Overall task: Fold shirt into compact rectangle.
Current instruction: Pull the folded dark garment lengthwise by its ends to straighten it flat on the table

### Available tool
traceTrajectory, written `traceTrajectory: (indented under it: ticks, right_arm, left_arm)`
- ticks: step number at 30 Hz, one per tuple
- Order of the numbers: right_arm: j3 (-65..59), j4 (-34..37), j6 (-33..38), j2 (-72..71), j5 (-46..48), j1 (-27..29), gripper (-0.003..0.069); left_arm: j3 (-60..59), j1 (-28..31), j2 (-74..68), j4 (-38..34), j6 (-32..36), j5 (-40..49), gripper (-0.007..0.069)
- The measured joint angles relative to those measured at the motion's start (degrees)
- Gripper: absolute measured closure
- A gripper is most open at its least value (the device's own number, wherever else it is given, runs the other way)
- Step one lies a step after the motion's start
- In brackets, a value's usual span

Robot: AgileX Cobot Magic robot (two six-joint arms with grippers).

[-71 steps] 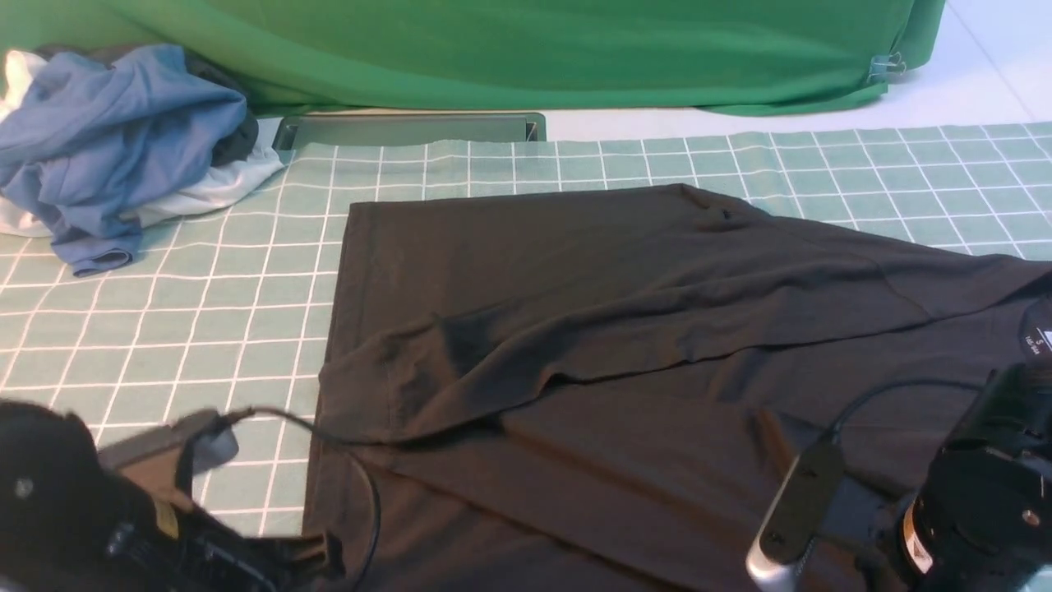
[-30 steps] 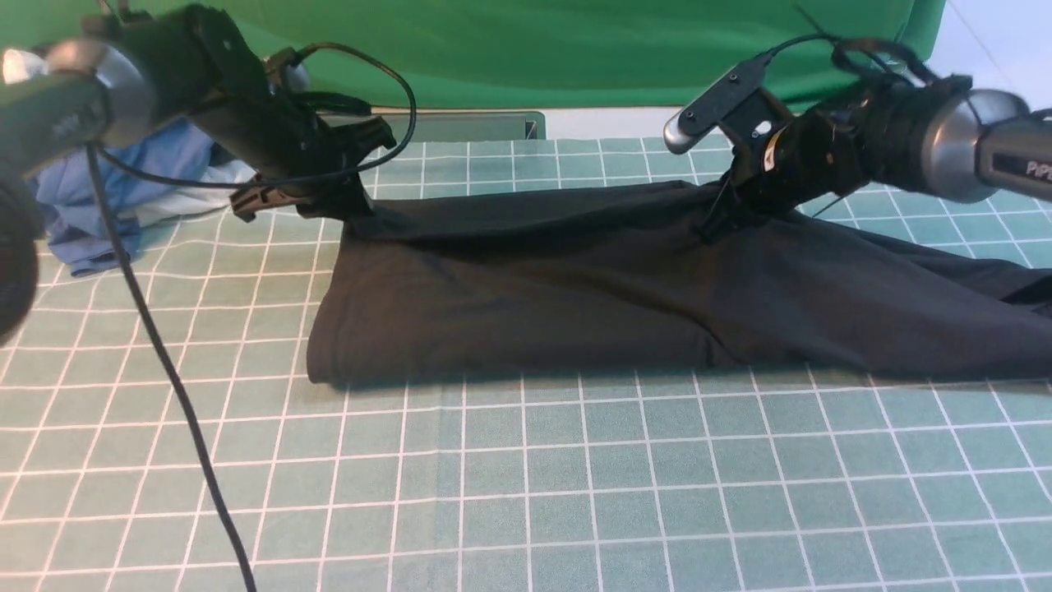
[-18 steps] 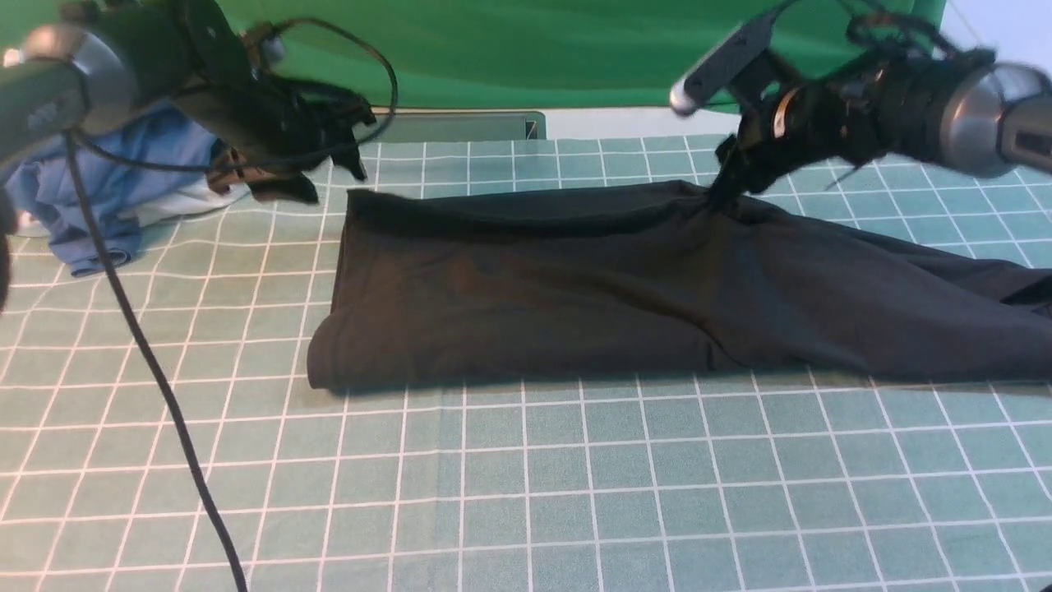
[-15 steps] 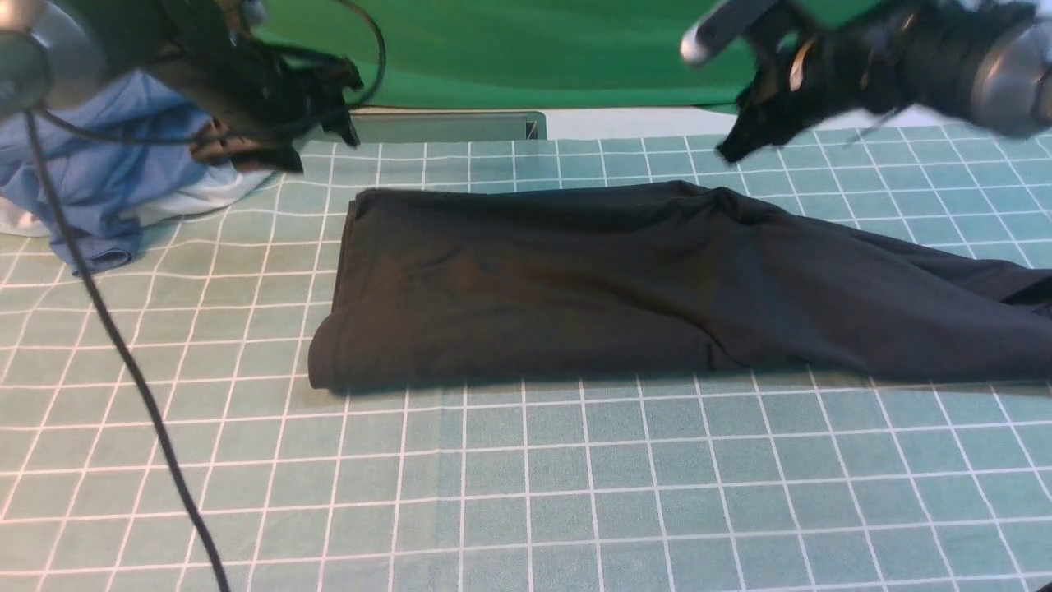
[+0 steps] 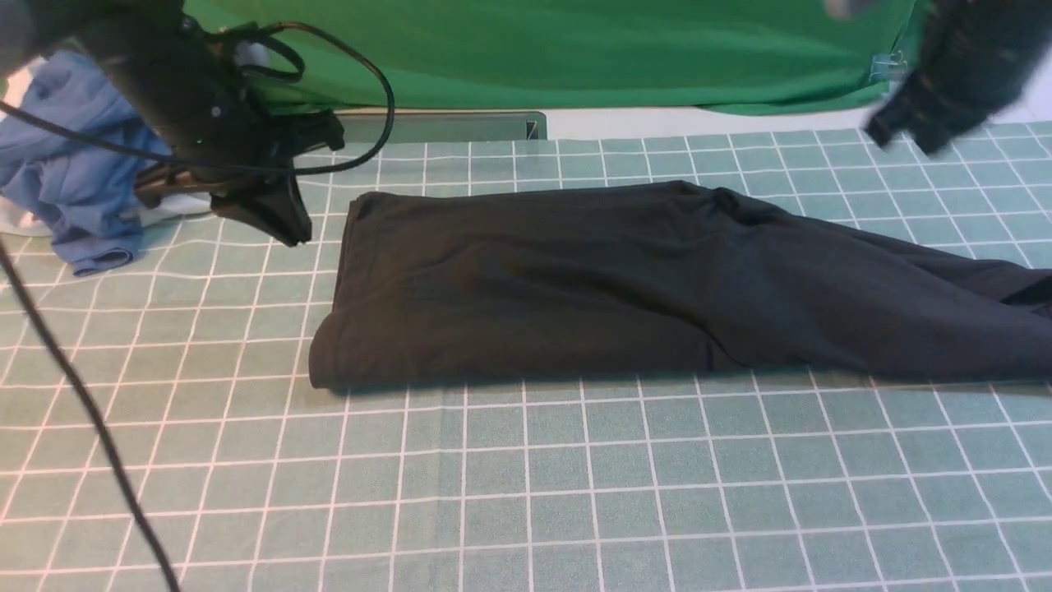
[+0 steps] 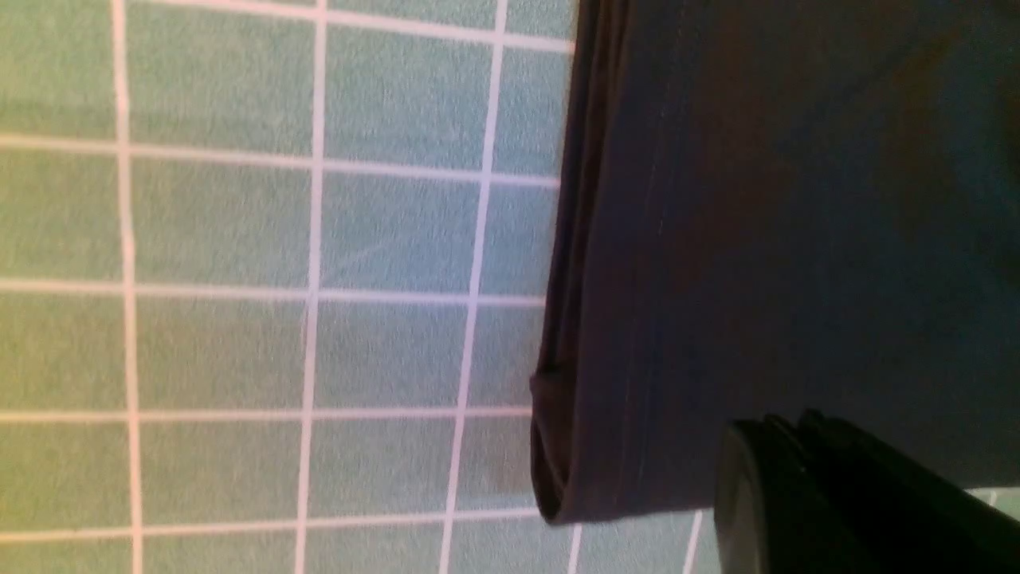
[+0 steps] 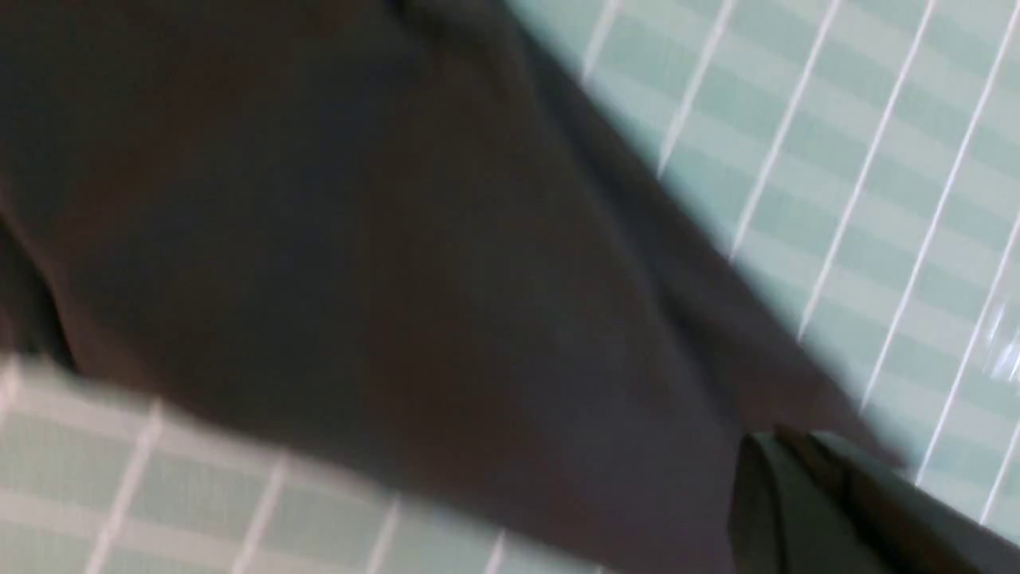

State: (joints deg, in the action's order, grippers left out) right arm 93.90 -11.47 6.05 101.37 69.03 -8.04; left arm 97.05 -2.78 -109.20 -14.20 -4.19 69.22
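The black shirt [image 5: 625,288] lies folded lengthwise into a long band across the checked cloth, its logo and neck label hidden. The band's left end is squared; its right end runs out of the front view. My left gripper [image 5: 238,205] hangs open just beyond the shirt's far-left corner, holding nothing. In the left wrist view one dark finger [image 6: 797,486] hovers over the shirt's folded edge [image 6: 574,335]. My right gripper [image 5: 904,136] is blurred, raised at the far right, apart from the shirt and open. Its finger [image 7: 821,494] shows above the black fabric [image 7: 358,279].
A crumpled blue garment [image 5: 74,173] with a white one [image 5: 177,205] under it lies at the far left, behind my left arm. A grey metal channel [image 5: 444,127] and green backdrop [image 5: 534,49] line the table's far edge. My left arm's cable [image 5: 74,395] hangs across the checked cloth [image 5: 526,477].
Both grippers carried the shirt's near edge over to its far edge, let go and lifted off. Since then the left has moved down and left, the right up and to the right.
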Motion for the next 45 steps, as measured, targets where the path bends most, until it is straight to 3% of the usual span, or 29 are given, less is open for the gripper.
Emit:
traceTrajectory:
  ticks: [5, 9, 13, 20, 23, 32, 45]
  right_arm:
    - [-11.5, 2.0, -0.2, -4.7, -2.5, 9.5, 0.0632]
    - [-16.3, 7.0, -0.2, -3.1, -10.0, 18.4, 0.0625]
    - [-16.1, 10.3, -0.1, 2.5, -16.2, 23.6, 0.0538]
    - [-15.4, 11.5, 0.2, 12.8, -17.9, 24.3, 0.0344]
    - [-14.8, 11.8, 0.9, 14.5, -14.7, 24.3, 0.0312]
    - [-5.9, 11.5, 3.2, 15.4, -4.1, 24.4, 0.0302]
    - [-1.2, 11.5, 7.2, 18.4, 0.7, 22.0, 0.0302]
  left_arm:
    - [-4.3, 0.0, 4.1, -0.9, 0.5, 0.4, 0.0610]
    - [-7.4, 0.0, 4.4, -1.2, 0.7, -0.9, 0.0610]
    - [-9.4, 0.0, 4.1, -3.1, 0.7, -4.6, 0.0610]
    - [-9.8, 0.0, 4.1, -5.5, 0.7, -6.9, 0.0610]
    - [-9.8, 0.0, 4.1, -5.6, 0.7, -6.4, 0.0610]
    - [-9.8, 0.0, 4.1, -5.9, 0.6, -3.6, 0.0610]
    - [-9.8, 0.0, 4.1, -5.8, 1.4, -4.5, 0.0608]
